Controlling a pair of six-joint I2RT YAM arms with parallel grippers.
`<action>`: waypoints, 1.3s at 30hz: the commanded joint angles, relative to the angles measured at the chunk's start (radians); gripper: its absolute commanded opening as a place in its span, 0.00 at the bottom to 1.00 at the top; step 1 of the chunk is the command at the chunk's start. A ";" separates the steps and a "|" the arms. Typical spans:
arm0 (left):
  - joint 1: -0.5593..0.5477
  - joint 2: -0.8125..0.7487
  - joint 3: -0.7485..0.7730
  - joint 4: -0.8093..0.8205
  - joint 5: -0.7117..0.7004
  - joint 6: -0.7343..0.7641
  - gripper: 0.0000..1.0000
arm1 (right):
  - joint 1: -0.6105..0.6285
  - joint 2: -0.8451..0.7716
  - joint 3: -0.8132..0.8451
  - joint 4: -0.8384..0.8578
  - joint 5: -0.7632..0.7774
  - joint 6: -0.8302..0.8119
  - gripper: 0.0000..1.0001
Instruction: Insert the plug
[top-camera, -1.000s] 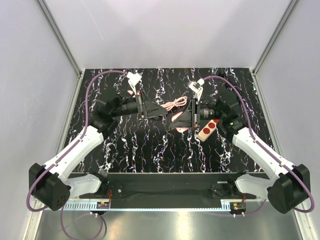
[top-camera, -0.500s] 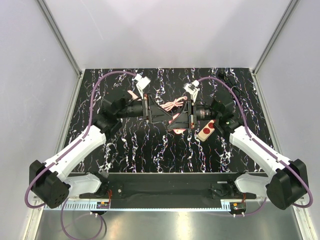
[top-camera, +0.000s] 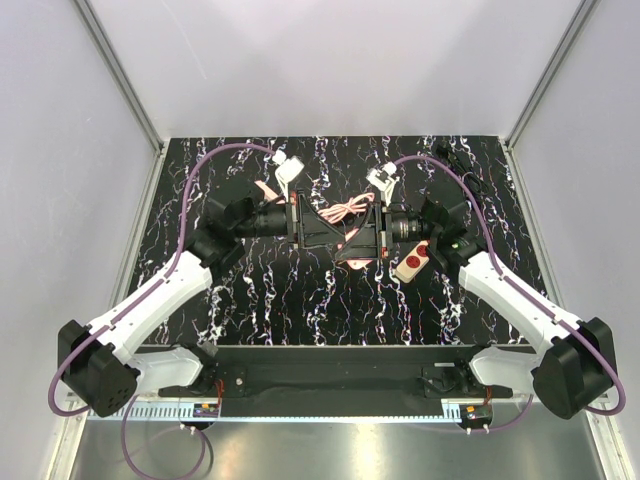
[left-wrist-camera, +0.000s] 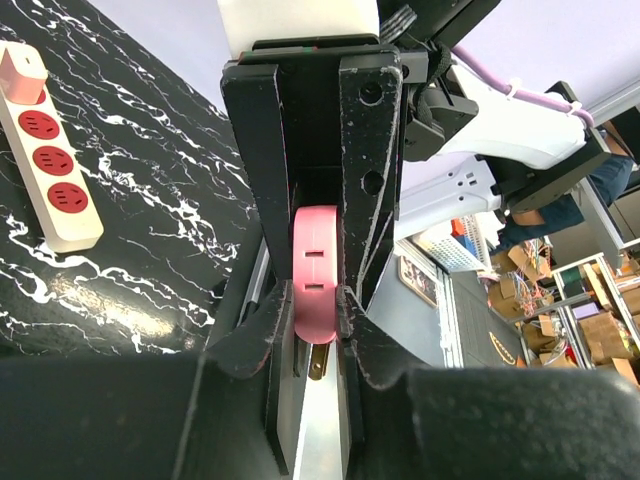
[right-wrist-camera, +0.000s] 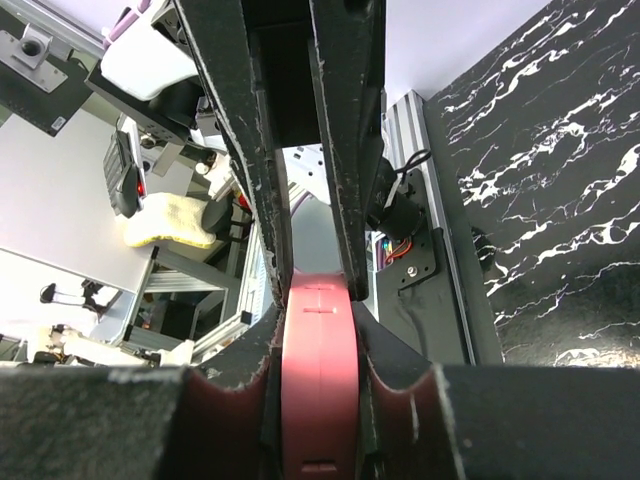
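Observation:
The pink plug (left-wrist-camera: 318, 262) is held in the air above the table's middle, with a brass prong (left-wrist-camera: 319, 361) showing at its end. My left gripper (left-wrist-camera: 320, 322) is shut on the plug's prong end. My right gripper (right-wrist-camera: 318, 400) is shut on the plug's body (right-wrist-camera: 320, 385) from the opposite side. In the top view the left gripper (top-camera: 325, 228) and right gripper (top-camera: 358, 240) meet tip to tip, hiding most of the plug. The plug's pink cable (top-camera: 347, 208) lies behind them. The white power strip (top-camera: 416, 259) with red sockets lies under my right wrist and also shows in the left wrist view (left-wrist-camera: 45, 150).
A small pink adapter (left-wrist-camera: 22, 72) sits in the strip's far end. The black marbled table (top-camera: 280, 290) is bounded by grey walls left, right and behind. The arms' purple cables (top-camera: 190, 185) arch over the back corners.
The left gripper moved right and the right gripper left until their tips met around the plug. Over the last half second almost nothing moved.

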 joint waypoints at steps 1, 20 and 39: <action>-0.028 0.003 0.016 0.015 0.046 0.019 0.00 | 0.011 0.001 0.025 0.011 0.032 -0.008 0.23; -0.023 -0.002 0.009 -0.100 0.069 0.100 0.00 | -0.005 -0.048 0.046 -0.212 0.115 -0.129 0.62; -0.002 0.006 0.008 -0.100 0.075 0.100 0.00 | -0.022 -0.100 0.011 -0.341 0.087 -0.197 0.51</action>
